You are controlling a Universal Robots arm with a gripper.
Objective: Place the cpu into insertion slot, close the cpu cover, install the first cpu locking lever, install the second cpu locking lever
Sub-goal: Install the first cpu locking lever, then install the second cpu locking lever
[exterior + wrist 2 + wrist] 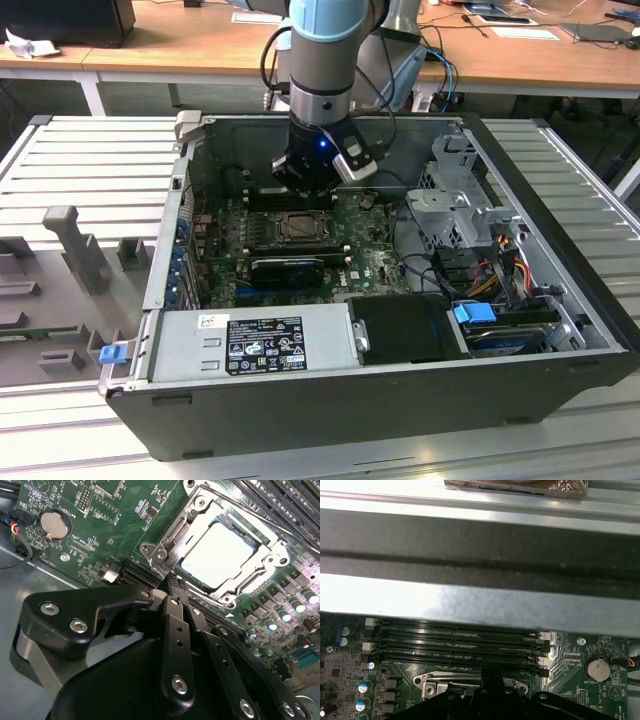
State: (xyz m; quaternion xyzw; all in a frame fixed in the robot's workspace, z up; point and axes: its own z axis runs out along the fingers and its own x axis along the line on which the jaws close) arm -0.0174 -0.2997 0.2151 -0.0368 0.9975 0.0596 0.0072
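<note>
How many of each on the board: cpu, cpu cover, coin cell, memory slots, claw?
cpu: 1
cpu cover: 1
coin cell: 1
memory slots: 8
claw: 1
Total: 12

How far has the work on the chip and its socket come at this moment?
The chip already lies in the socket, and the metal cover looks folded down around it, so the first two steps seem done. The claw, fingers together and holding nothing, sits at the socket's edge, apparently working on a locking lever. I cannot tell whether either lever is latched yet.
</note>
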